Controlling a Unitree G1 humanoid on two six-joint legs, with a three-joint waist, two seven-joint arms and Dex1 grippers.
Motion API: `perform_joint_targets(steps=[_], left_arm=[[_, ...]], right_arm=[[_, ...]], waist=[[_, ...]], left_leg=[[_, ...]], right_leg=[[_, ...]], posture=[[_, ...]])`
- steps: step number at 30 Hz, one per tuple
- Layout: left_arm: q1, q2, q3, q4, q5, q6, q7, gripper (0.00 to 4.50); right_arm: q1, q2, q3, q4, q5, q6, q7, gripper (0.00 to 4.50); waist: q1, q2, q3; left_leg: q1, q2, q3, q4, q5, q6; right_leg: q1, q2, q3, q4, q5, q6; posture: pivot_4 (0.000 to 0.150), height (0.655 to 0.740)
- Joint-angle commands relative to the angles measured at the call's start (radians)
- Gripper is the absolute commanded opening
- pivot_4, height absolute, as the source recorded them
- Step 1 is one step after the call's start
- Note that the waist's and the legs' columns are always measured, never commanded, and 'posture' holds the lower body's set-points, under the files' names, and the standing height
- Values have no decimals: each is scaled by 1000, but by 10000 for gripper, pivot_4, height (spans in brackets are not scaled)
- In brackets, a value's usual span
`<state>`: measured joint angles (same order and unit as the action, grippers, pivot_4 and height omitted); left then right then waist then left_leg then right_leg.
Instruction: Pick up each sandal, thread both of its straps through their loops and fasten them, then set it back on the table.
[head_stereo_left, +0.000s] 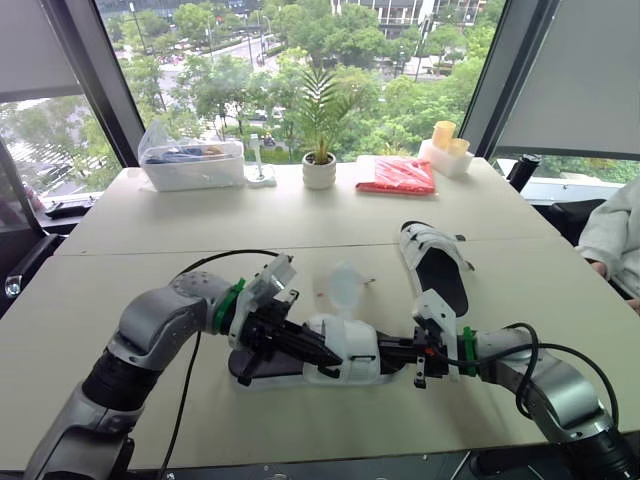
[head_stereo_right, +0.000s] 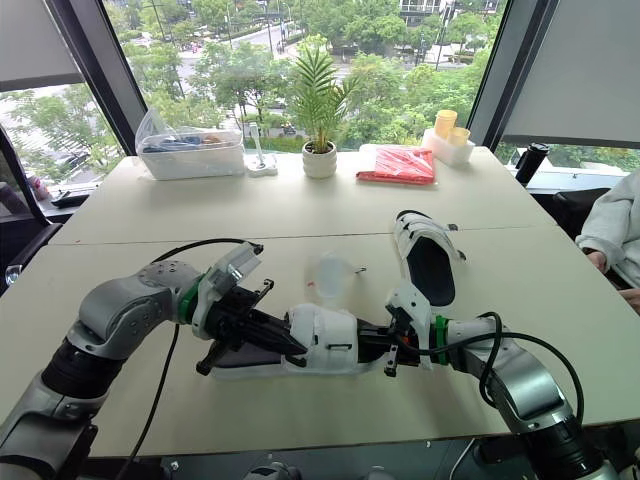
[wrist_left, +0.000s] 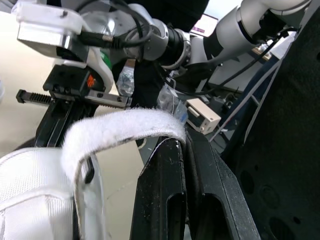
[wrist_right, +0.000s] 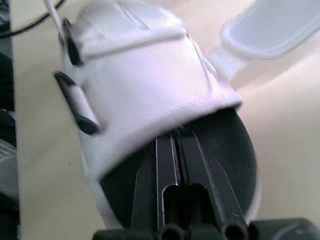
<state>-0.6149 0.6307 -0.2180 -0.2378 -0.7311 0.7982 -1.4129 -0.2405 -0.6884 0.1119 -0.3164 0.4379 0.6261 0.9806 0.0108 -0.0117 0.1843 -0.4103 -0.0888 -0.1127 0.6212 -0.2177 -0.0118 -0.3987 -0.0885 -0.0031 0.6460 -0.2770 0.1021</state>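
Two grippers on one sandal rn. L gripper (head_stereo_left: 318, 352) is clamped on the tip of a white fuzzy strap (wrist_left: 115, 127). The strap arches up off the upper and over the fingertips. I read that as holding the tail free so it can be fed toward its loop.

R gripper (head_stereo_left: 388, 352) comes in from the opposite end, facing the L one. Its fingers (wrist_right: 165, 170) are pressed together w/ nothing between them, tucked under the white upper and lying on the black footbed. My guess is it's there to pin the sandal (head_stereo_left: 352, 340) so it doesn't slide while the L pulls.

Sandal lies flat on the table (head_stereo_left: 150, 235), directly between the two grippers, not lifted. Black loops (wrist_right: 82, 107) show along the upper's side; can't tell if either strap is thru yet.

Just beyond the grippers the sandal's other strap, a pale translucent flap (head_stereo_left: 345, 283), sticks out from the upper. Farther out past the R gripper sits the 2nd sandal (head_stereo_left: 437, 262), sole down, well apart. Can't tell whether its straps are done. Threading looks like the step in hand imo.
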Motion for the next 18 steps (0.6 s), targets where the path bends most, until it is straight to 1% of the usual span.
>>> perform_joint_targets(steps=[1, 6, 12, 15, 18], left_arm=[[41, -5, 4, -31, 23, -40, 35, 401], [111, -36, -4, -39, 60, -72, 97, 401], [180, -46, 3, -83, 33, -31, 140, 401], [203, -34, 12, -101, 21, -20, 149, 401], [207, -29, 23, -96, 11, -4, 162, 401]], right_arm=[[24, 0, 46, -45, 12, 0, 28, 0], [47, 2, 112, -35, -16, -28, 52, 0], [44, 41, 175, 65, -109, -139, 31, 0], [44, 67, 176, 73, -113, -149, 17, 0], [56, 62, 193, 74, -135, -159, 19, 0]], waist=[[0, 0, 0], [1, 0, 0], [-1, 0, 0], [-6, 0, -1], [-8, 0, -1]], left_leg=[[0, 0, 0, 0, 0, 0], [0, 0, 0, 0, 0, 0], [0, 0, 0, 1, 0, 0], [1, 1, 0, 1, 0, 0], [2, 1, 0, 1, 0, 0]], right_leg=[[0, 0, 0, 0, 0, 0], [0, 0, 0, 0, 0, 0], [1, 0, 0, 0, -1, -1], [1, 1, 0, 1, -1, -1], [1, 1, 0, 1, -1, -1]], posture=[[1500, 7400], [1500, 7400], [1500, 7400], [1500, 7400], [1500, 7400]])
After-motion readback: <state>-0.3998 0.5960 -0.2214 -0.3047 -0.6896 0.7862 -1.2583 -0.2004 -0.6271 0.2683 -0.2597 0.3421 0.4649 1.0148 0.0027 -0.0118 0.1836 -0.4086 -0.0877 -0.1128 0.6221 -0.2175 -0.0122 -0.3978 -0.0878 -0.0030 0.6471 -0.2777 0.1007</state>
